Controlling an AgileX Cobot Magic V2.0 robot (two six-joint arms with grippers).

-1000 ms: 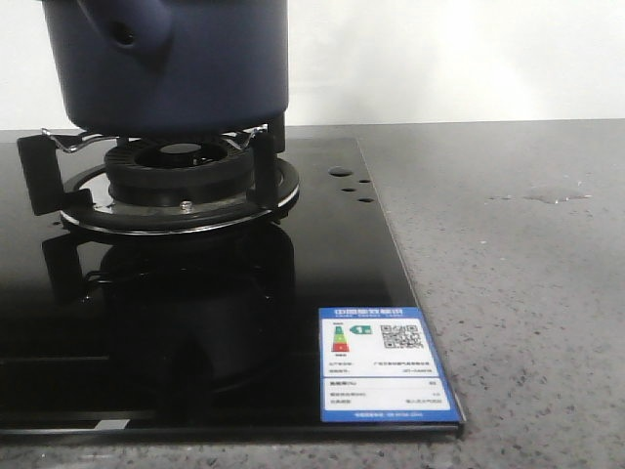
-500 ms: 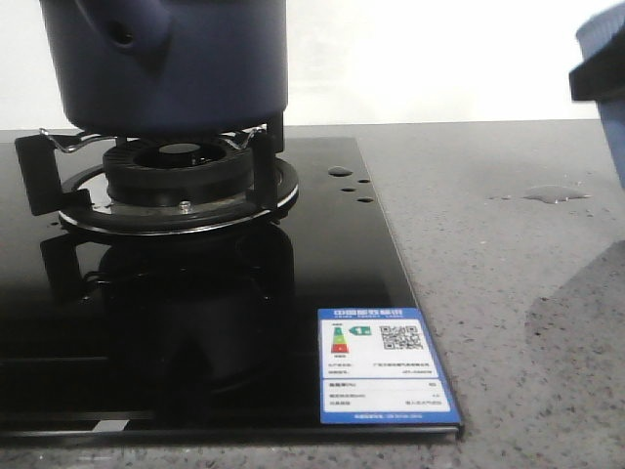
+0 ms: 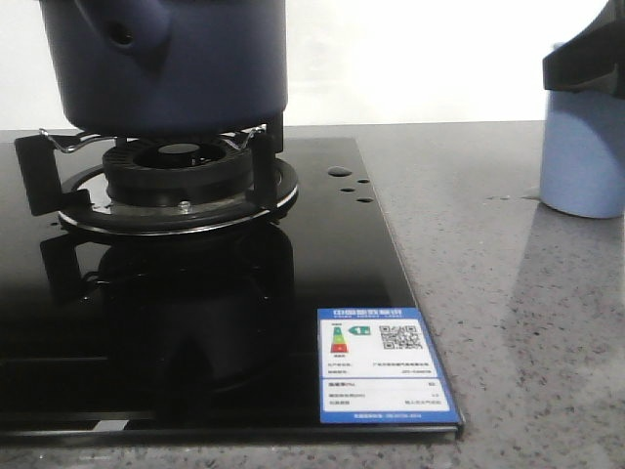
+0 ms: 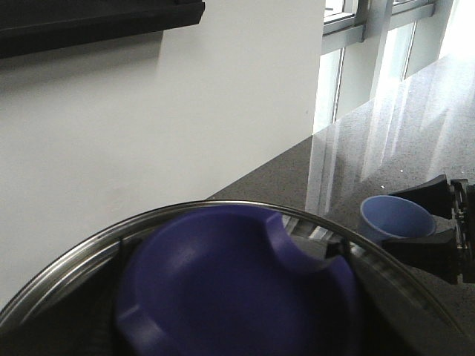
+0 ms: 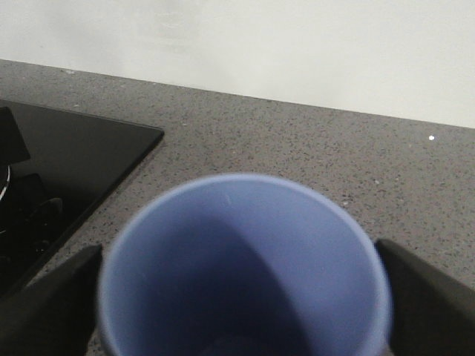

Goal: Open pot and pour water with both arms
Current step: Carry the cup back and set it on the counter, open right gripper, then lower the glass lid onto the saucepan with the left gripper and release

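The dark navy pot (image 3: 166, 59) stands on the burner grate (image 3: 264, 166) at the far left; its top is cut off in the front view. In the left wrist view the lid's blue-purple knob (image 4: 237, 289) and metal rim (image 4: 223, 208) fill the lower part, right at my left gripper, whose fingers are hidden. My right gripper (image 5: 237, 297) is shut on the light blue cup (image 5: 245, 274), one finger (image 5: 44, 308) on each side. The cup (image 3: 584, 151) is upright at the far right, standing on the counter. The cup also shows in the left wrist view (image 4: 397, 216).
The black glass cooktop (image 3: 195, 322) carries a blue energy label (image 3: 386, 363) at its front right corner. Grey speckled counter (image 3: 518, 322) lies to its right. A white wall runs behind, and windows (image 4: 386, 44) show beyond the counter.
The cup in my right gripper has come in from the right edge, moved left and down, and now stands upright. It now hides the small puddle on the counter. The pot has not moved.
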